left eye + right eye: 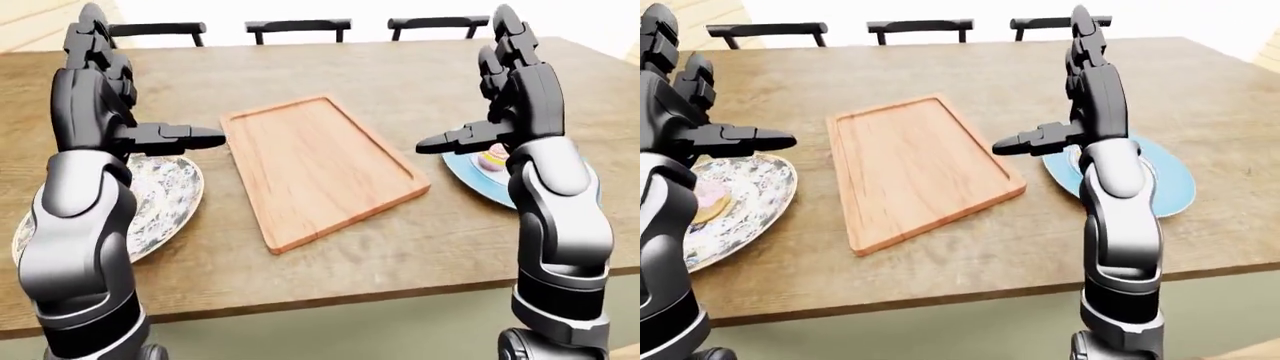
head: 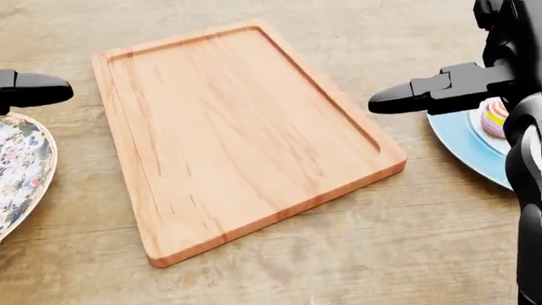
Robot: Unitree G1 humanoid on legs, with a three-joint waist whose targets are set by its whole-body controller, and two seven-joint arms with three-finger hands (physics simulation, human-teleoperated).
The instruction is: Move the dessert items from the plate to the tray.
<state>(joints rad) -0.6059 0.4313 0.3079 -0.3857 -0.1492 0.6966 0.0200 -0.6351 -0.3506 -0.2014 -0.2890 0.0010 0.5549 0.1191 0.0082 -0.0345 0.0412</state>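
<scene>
I've got the wooden surface point(image 1: 330, 247) filling the views, with the tray point(image 2: 237, 127) lying bare in the middle. On the head view's right sits the blue plate point(image 1: 1175, 180), dessert point(image 2: 494, 116) on it. Floral plate point(image 1: 160, 202) is on the left. Both my left robot hand point(image 1: 95, 97) and right robot hand point(image 1: 515, 82) are raised, fingers spread apart, gripping nothing.

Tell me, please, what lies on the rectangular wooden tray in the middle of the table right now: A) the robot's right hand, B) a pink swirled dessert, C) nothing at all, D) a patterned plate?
C: the rectangular wooden tray shows only bare wood, while the pink swirled dessert still sits on the blue plate at the right of the views.
</scene>
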